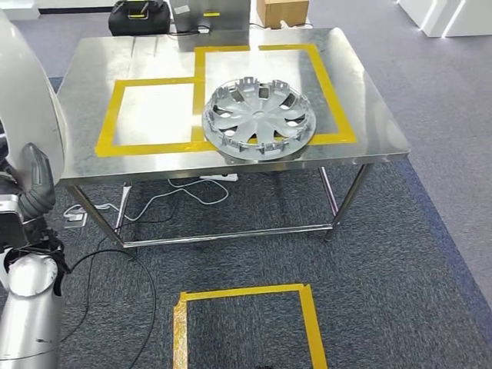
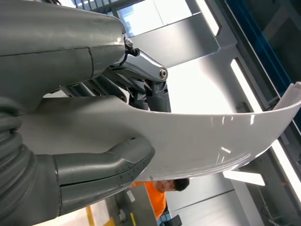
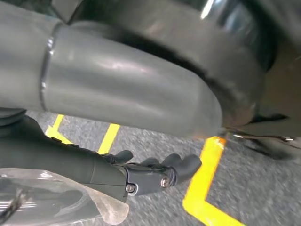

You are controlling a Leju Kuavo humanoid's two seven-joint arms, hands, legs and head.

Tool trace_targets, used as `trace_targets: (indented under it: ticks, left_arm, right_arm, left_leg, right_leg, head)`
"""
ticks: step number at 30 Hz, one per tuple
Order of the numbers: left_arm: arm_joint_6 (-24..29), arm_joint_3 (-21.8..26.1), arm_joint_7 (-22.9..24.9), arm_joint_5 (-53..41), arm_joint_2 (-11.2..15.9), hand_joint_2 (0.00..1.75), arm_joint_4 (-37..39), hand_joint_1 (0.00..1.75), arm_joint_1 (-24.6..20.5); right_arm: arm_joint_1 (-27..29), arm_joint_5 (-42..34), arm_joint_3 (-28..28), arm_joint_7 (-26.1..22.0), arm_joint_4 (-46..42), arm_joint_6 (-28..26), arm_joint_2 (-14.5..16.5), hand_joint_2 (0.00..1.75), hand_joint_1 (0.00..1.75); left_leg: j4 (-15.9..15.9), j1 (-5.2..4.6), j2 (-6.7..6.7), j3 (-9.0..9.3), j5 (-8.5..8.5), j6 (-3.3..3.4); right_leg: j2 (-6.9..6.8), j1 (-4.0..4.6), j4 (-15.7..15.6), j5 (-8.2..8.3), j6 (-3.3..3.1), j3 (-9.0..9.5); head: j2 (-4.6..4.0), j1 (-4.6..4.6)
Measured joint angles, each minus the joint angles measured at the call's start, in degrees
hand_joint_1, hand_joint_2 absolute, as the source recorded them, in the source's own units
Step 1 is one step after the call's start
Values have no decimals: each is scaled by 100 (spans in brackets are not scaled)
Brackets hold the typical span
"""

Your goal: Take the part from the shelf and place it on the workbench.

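table of bare stainless steel stood ahead in the head view, marked with two rectangles of yellow tape. a silver wheel cover lay flat on it near the front edge, resting across the front strip of the right-hand rectangle, partly inside it and partly outside. another square of yellow floor tape was laid on the grey carpet in front of the table, and white cables trailed on the floor under it. a black bag and a cardboard box sat on the floor beyond the far edge.

in the left wrist view the left hand gripped a long, curved, glossy white panel, the thick thumb pressed on one face and the darker fingers on the other. a person in an orange top was in the background behind it.

in the right wrist view the right hand hung over the carpet with its fingers loosely curled and apart, holding nothing
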Motion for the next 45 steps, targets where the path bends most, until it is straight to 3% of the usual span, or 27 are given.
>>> trace_targets:
  ticks: [2, 3, 4, 6, 7, 9, 11, 12, 13, 14, 17, 18, 19, 23, 25, 27, 28, 29, 31, 33, 34, 38, 40, 42, 43, 44, 45]
  left_arm:
    - [-2, -1, 0, 2, 0, 175, 9, 175, 7]
    - [-4, -1, 1, 5, 0, 175, 14, 175, 12]
    - [-7, -1, 1, 5, 0, 175, 18, 175, 16]
    - [-11, 0, -1, 4, 1, 175, 17, 175, 7]
    - [-13, -1, -2, 1, 1, 175, 16, 175, 0]
    - [-15, -4, -4, 1, 2, 175, 17, 175, -9]
    - [-17, -5, -2, 9, 5, 175, 20, 175, -5]
    - [-17, -5, -1, 13, 7, 175, 20, 175, -2]
    - [-18, -4, 1, 17, 8, 175, 21, 175, -1]
    - [-21, -4, 2, 19, 9, 175, 21, 175, 0]
    - [-34, -5, 5, 17, 16, 175, 27, 175, 2]
    - [-42, -7, 13, 14, 21, 175, 33, 175, 5]
    - [-50, -8, 20, 10, 24, 175, 38, 175, 9]
    - [-89, -8, 32, -9, 27, 175, 44, 175, -7]
    - [-113, -10, 39, -17, 25, 175, 44, 175, -26]
    - [-136, -15, 61, -44, 21, 175, 48, 175, -32]
    - [-152, -17, 85, -68, 20, 175, 52, 175, -29]
    - [-170, -20, 111, -91, 21, 175, 61, 175, -28]
    - [-210, -22, 152, -122, 22, 175, 80, 175, -26]
    - [-237, -24, 173, -133, 23, 175, 95, 175, -29]
    - [-247, -24, 189, -137, 25, 175, 100, 175, -28]
    - [-263, -32, 256, -191, 31, 175, 116, 175, -21]
    - [-256, -31, 320, -234, 56, 175, 140, 175, -19]
    - [-242, -14, 396, -314, 101, 175, 226, 175, 5]
    - [-238, 3, 436, -385, 126, 175, 295, 175, 28]
    - [-235, 22, 473, -467, 151, 175, 367, 175, 48]
    - [-236, 42, 503, -540, 180, 175, 436, 175, 62]
  right_arm:
    - [28, -1, 0, 2, 9, 1, -1, 0, 0]
    - [32, -2, 0, 3, 13, 2, -1, 0, 0]
    - [31, -2, 0, 4, 14, 2, -1, 0, 0]
    - [26, -1, -1, 3, 10, 2, 0, 0, 0]
    - [26, -1, -1, 2, 8, 0, -1, 0, 0]
    - [15, 0, -2, 1, 8, -1, 0, 0, 0]
    - [6, 0, -2, -1, 8, 1, 4, 0, 0]
    - [7, 0, -2, -1, 8, 2, 7, 0, 0]
    - [9, 0, -2, 1, 8, 2, 9, 0, 0]
    - [12, 0, -2, 2, 8, 2, 11, 0, 0]
    - [11, -2, -2, 3, 9, 2, 14, 0, 0]
    - [1, -3, -2, 3, 10, 2, 14, 0, 0]
    - [-5, -4, -2, 4, 10, 2, 14, 0, 0]
    - [-29, -4, 0, 3, 9, 4, 18, 0, 0]
    - [-43, -4, -1, 3, 8, 4, 18, 0, 0]
    - [-46, -5, -1, 3, 8, 5, 19, 0, 0]
    - [-44, -7, 0, 4, 8, 8, 19, 0, 0]
    - [-41, -8, 0, 5, 8, 12, 19, 0, 0]
    - [-37, -11, 0, 8, 9, 20, 17, 0, 0]
    - [-38, -13, 0, -3, 12, 38, 7, 0, 0]
    - [-41, -13, 0, -18, 13, 56, -1, 0, 0]
    - [-30, -20, 0, -73, 14, 115, -34, 0, 0]
    - [-31, -34, -1, -69, 14, 85, -41, 0, 0]
    - [-36, -44, -2, -51, 13, 60, -33, 0, 0]
    - [-33, -44, -2, -45, 13, 68, -28, 0, 0]
    - [-26, -44, -2, -45, 13, 84, -28, 0, 0]
    - [-19, -45, -2, -46, 13, 102, -29, 0, 0]
  left_leg:
    - [-5, -1, -3, 174, -171, -44]
    - [-21, 0, -5, 217, -231, -77]
    - [-28, 1, -9, 271, -260, -113]
    - [50, 4, -10, 292, -208, -183]
    - [250, 6, -5, 216, -135, -218]
    - [887, 20, 5, -171, -117, -281]
    - [1479, 44, 9, -656, -432, -327]
    - [1613, 56, 10, -846, -612, -340]
    - [1597, 66, 11, -968, -689, -347]
    - [1439, 72, 12, -1019, -605, -350]
    - [541, 69, 34, -975, 308, -341]
    - [351, 57, 44, -970, 527, -317]
    - [271, 44, 49, -983, 628, -286]
    - [180, 40, 33, -924, 675, -136]
    - [133, 55, 37, -880, 666, -75]
    - [131, 46, 37, -870, 631, -32]
    - [132, 42, 35, -855, 609, -22]
    - [133, 39, 30, -831, 584, -21]
    - [134, 37, 19, -747, 517, -42]
    - [150, 16, 14, -690, 451, -88]
    - [156, 8, 13, -684, 435, -114]
    - [215, 19, 18, -690, 352, -229]
    - [649, 39, 24, -877, 112, -296]
    - [1374, 65, 25, -1239, -178, -342]
    - [1624, 77, 26, -1382, -230, -357]
    - [1680, 87, 26, -1439, -171, -365]
    - [1502, 97, 27, -1383, -1, -367]
  right_leg:
    - [-6, 27, -544, 612, -60, 82]
    - [-7, 45, -658, 800, -95, 125]
    - [-5, 60, -675, 852, -132, 161]
    - [4, 58, -715, 789, -202, 281]
    - [7, 45, -752, 758, -236, 346]
    - [12, 15, -819, 684, -284, 497]
    - [25, 5, -852, 575, -304, 653]
    - [36, 1, -857, 513, -304, 737]
    - [46, -4, -858, 448, -300, 826]
    - [54, -8, -858, 385, -293, 917]
    - [76, -14, -860, 217, -235, 1118]
    - [82, -11, -859, 176, -198, 1142]
    - [85, -6, -864, 145, -158, 1138]
    - [59, -11, -827, 26, -31, 1127]
    - [49, -9, -297, -214, 2, 828]
    - [48, -8, 474, -450, 22, 324]
    - [47, -9, 692, -439, 26, 131]
    - [46, -8, 705, -315, 25, 38]
    - [44, -8, 93, 206, -6, 192]
    - [43, 10, -590, 541, -58, 489]
    - [47, 21, -764, 580, -81, 573]
    - [54, 9, -873, 539, -179, 661]
    - [44, -16, -904, 532, -234, 707]
    - [42, -17, -904, 508, -264, 728]
    - [44, -18, -904, 497, -269, 741]
    - [46, -20, -903, 485, -268, 755]
    - [49, -23, -902, 472, -259, 775]
  head:
    - [0, -15]
    - [0, -23]
    - [0, -33]
    - [0, -37]
    - [0, -42]
    - [0, -49]
    - [0, -51]
    - [0, -52]
    - [0, -52]
    - [0, -54]
    - [0, -51]
    - [0, -53]
    - [0, -58]
    - [0, -64]
    - [0, -41]
    - [0, -27]
    - [0, -28]
    - [0, -28]
    - [0, -26]
    - [0, -29]
    - [0, -36]
    - [0, -40]
    - [0, -49]
    - [0, -53]
    - [0, -53]
    - [0, -53]
    - [0, -53]
